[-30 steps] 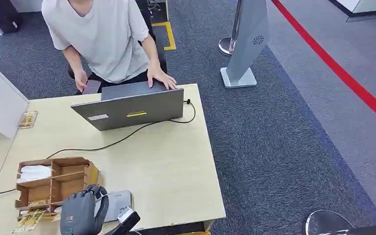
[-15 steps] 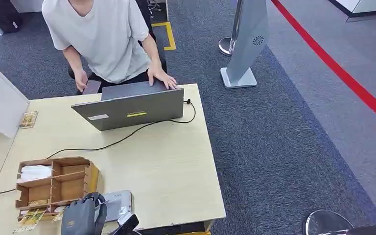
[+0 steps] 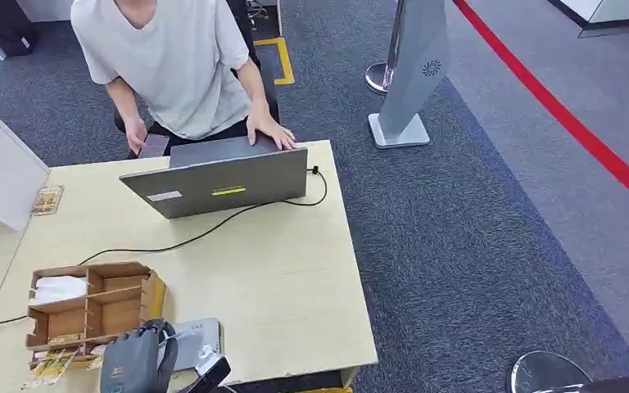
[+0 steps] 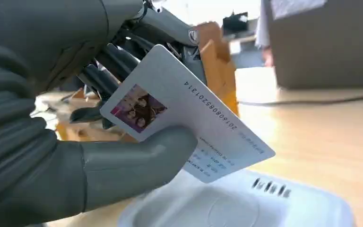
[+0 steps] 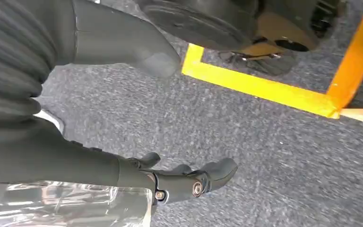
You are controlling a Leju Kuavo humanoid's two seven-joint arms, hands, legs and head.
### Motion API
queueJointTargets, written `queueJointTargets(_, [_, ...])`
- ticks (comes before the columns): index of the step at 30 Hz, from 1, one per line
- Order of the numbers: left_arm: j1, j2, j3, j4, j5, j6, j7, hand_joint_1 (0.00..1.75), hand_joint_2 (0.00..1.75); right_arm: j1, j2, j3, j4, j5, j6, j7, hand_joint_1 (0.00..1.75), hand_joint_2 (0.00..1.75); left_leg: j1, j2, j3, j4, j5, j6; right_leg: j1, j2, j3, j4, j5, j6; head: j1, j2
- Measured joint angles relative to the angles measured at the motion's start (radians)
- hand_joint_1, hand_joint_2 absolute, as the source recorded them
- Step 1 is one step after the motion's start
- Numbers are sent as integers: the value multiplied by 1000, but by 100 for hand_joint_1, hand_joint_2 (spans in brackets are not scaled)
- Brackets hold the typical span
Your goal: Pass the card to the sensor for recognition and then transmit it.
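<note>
My left hand point(image 3: 135, 360) sits at the near edge of the light wooden table point(image 3: 278, 278), pinching a white ID card point(image 4: 189, 125) between thumb and dark fingers point(image 4: 116, 64). The card carries a small photo and a printed number, and it tilts just above the pale grey card reader point(image 3: 190, 342), not touching it as far as I can tell from the left wrist view. Just beside the reader, toward the left end of the table, stands a brown compartment box point(image 3: 90, 309) with a white packet in one section. Farther back from the reader, a grey laptop point(image 3: 217, 182) stands open with a black cable point(image 3: 213, 229) trailing across the table; a person in a pale shirt point(image 3: 172, 57) rests a hand on the laptop. My right hand point(image 5: 189, 182) hangs over grey carpet, fingers spread and holding nothing.
</note>
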Motion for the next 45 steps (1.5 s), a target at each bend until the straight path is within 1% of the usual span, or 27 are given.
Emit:
queueJointTargets(4, [-6, -28, 41, -42, -77, 29, -68, 175, 175, -44, 13, 33, 41, -34, 2, -13, 0, 175, 0, 0, 0, 0, 0, 0, 0, 0, 0, 0, 1, 1, 1, 0])
queueJointTargets(7, [-6, -37, 81, -119, -123, 61, -105, 175, 175, -60, 14, 57, 45, -19, -1, -1, 0, 175, 0, 0, 0, 0, 0, 0, 0, 0, 0, 0, 1, 1, 0, 0])
queueJointTargets(8, [-10, -41, 97, -139, -132, 68, -120, 175, 175, -65, 16, 60, 57, -9, 0, -6, 0, 175, 0, 0, 0, 1, 0, 0, 0, 0, 0, 0, 1, 1, 1, 0])
queueJointTargets(10, [-17, -56, 129, -168, -151, 84, -144, 175, 175, -84, 31, 70, 94, -33, 20, -26, 0, 175, 0, 0, 0, 1, 0, 0, 0, 0, 0, 0, 1, 1, 0, 0])
queueJointTargets(11, [-18, -60, 143, -189, -165, 94, -151, 175, 175, -90, 29, 84, 92, -40, 18, -23, 0, 175, 0, 0, 0, 1, 0, 0, 0, 0, -1, 0, 1, 1, 0, 0])
queueJointTargets(13, [-34, -73, 164, -229, -181, 89, -167, 175, 175, -99, 31, 94, 95, -19, 3, -17, 0, 175, 0, -1, -1, 1, 1, 0, 0, -1, 0, 0, 1, 1, 0, 0])
queueJointTargets(16, [-58, -93, 193, -238, -184, 85, -180, 175, 175, -126, 64, 100, 161, -29, 12, -51, 0, 175, 0, 0, 0, 0, 1, 0, 0, 0, 0, 0, 1, 1, 1, 0])
queueJointTargets(19, [-68, -105, 207, -244, -190, 94, -181, 175, 175, -140, 85, 109, 200, -48, 30, -64, 0, 175, 0, 0, 0, 1, 1, 0, 0, 0, 0, 0, 1, 1, 0, 0])
queueJointTargets(21, [-86, -88, 211, -258, -189, 115, -162, 175, 175, -144, 82, 122, 189, -53, 27, -39, 0, 175, 0, -1, -1, 1, 1, 0, 0, -1, -1, 0, 1, 1, 0, 0])
queueJointTargets(23, [-158, -56, 227, -255, -148, 124, -166, 175, 175, -160, 85, 137, 189, -40, 20, -23, 0, 175, 1, -2, -2, 1, 3, -1, 1, -2, -1, 0, 1, 0, 2, 0])
queueJointTargets(25, [-250, -25, 261, -233, -129, 121, -180, 175, 175, -181, 95, 145, 194, -22, 36, -15, 0, 175, 1, -2, -2, 1, 4, -1, 1, -2, -1, 1, 3, -2, 1, 0])
queueJointTargets(26, [-299, -11, 280, -214, -131, 121, -187, 175, 175, -188, 95, 149, 193, -6, 43, -7, 0, 175, 1, -2, -1, 1, 5, -2, 1, -2, -2, 1, 4, -3, 1, 0])
queueJointTargets(30, [-463, 67, 333, -116, -171, 105, -201, 175, 175, -187, 82, 174, 137, 51, 20, 23, 0, 175, 2, -2, -2, 1, 7, -3, 2, -2, -2, 2, 5, -3, 0, 0])
queueJointTargets(31, [-508, 83, 335, -83, -189, 94, -200, 175, 175, -188, 83, 179, 138, 57, 23, 19, 0, 175, 2, -3, -3, 1, 8, -3, 2, -3, -2, 2, 5, -3, 0, 0])
queueJointTargets(33, [-568, 116, 338, -30, -202, 88, -198, 175, 175, -189, 83, 179, 133, 66, 27, 12, 0, 175, 2, 0, -2, 0, 8, -3, 2, 0, -3, 2, 6, -4, 0, 0])
queueJointTargets(36, [-621, 160, 344, 28, -202, 83, -193, 175, 175, -183, 82, 182, 109, 75, 18, 25, 0, 175, 2, 2, -3, 0, 7, -3, 2, 2, -4, 2, 6, -4, 0, 0])
queueJointTargets(38, [-639, 180, 344, 54, -202, 80, -190, 175, 175, -179, 82, 183, 91, 83, 12, 37, 0, 175, 2, 1, -3, 1, 7, -3, 2, 1, -4, 2, 6, -4, 0, 0])
queueJointTargets(40, [-644, 192, 344, 72, -205, 76, -189, 175, 175, -178, 82, 184, 77, 89, 5, 47, 0, 175, 2, 1, -4, 1, 7, -3, 2, 2, -5, 2, 6, -4, 0, 0])
queueJointTargets(43, [-646, 197, 344, 101, -212, 75, -178, 175, 175, -139, 61, 179, 48, 141, -1, 19, 0, 175, 1, 1, -6, 1, 7, -3, 2, 2, -7, 1, 6, -4, -1, 0])
queueJointTargets(44, [-644, 197, 343, 109, -213, 79, -174, 0, 175, -119, 52, 174, 37, 155, -2, 11, 0, 175, 1, 1, -7, 1, 7, -3, 2, 2, -8, 1, 6, -4, 1, 0])
queueJointTargets(45, [-643, 198, 343, 115, -211, 80, -169, 0, 175, -97, 37, 167, 22, 173, -2, 13, 0, 175, 1, 1, -8, 1, 7, -3, 2, 2, -8, 1, 7, -4, 1, 0])
